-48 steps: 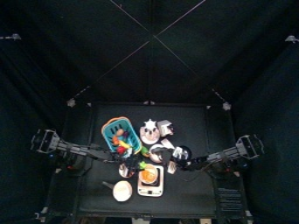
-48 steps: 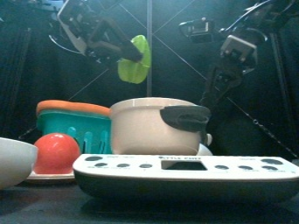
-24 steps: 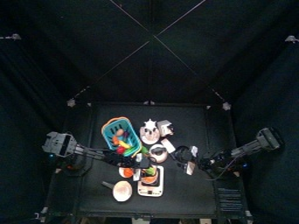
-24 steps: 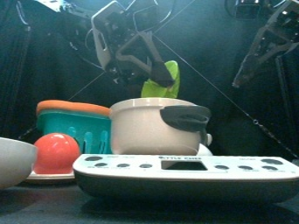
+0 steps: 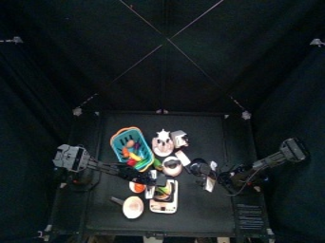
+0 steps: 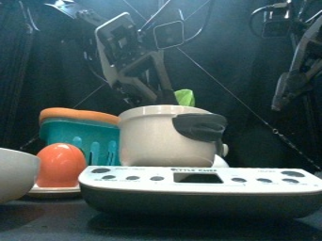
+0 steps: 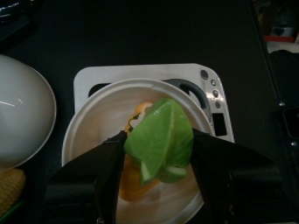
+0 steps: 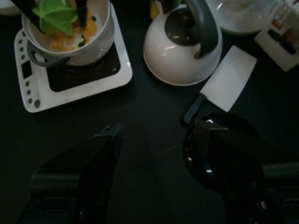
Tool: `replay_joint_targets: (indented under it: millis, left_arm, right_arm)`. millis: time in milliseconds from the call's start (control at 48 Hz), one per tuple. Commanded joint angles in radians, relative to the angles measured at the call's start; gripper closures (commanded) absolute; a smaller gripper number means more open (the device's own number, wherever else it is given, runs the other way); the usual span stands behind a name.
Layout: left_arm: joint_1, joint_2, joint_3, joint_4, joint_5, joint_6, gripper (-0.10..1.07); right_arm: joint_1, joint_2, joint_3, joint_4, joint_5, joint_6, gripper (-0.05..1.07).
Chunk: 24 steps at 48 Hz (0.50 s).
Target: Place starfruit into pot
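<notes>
- the starfruit [image 7: 160,140] sits between the jaws of the left gripper [image 7: 158,171], straight over the mouth of the pot [image 7: 100,109]; in the front view only its green tip [image 6: 184,97] shows above the pot's rim [image 6: 157,113], so most of it is already down inside.
- the left gripper's jaws stand wide, on either side of the fruit; whether they are pinching it or have let go i cannot tell from these views.
- the pot stands on a white cooktop [image 6: 189,179] near the table's front edge, with something orange in its bottom [image 7: 140,111].
- the right gripper [image 8: 158,144] hangs clear at the table's right side, jaws spread with nothing between them, near a white kettle [image 8: 181,48] and a cleaver [image 8: 222,83].
- progress, as i judge it: the carry and the lowering look done; what is left is letting go cleanly, if that has not happened, and lifting the left arm out without catching the rim.
</notes>
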Motion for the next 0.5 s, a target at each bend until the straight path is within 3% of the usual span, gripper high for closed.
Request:
replay_joint_targets:
  millis: [0, 188, 479]
  left_arm:
    - [0.005, -0.012, -0.032, 0.0, -0.002, 0.0, 0.09]
    - [0.009, -0.04, -0.043, 0.018, 0.002, 0.0, -0.03]
    - [0.06, -0.13, -0.006, 0.034, -0.012, 0.0, -0.04]
  right_arm:
    - [-0.015, -0.005, -0.009, 0.018, -0.005, -0.003, 0.06]
    - [-0.031, -0.011, 0.003, 0.003, -0.002, -0.008, 0.06]
    - [-0.037, -0.009, 0.02, -0.044, -0.002, -0.008, 0.07]
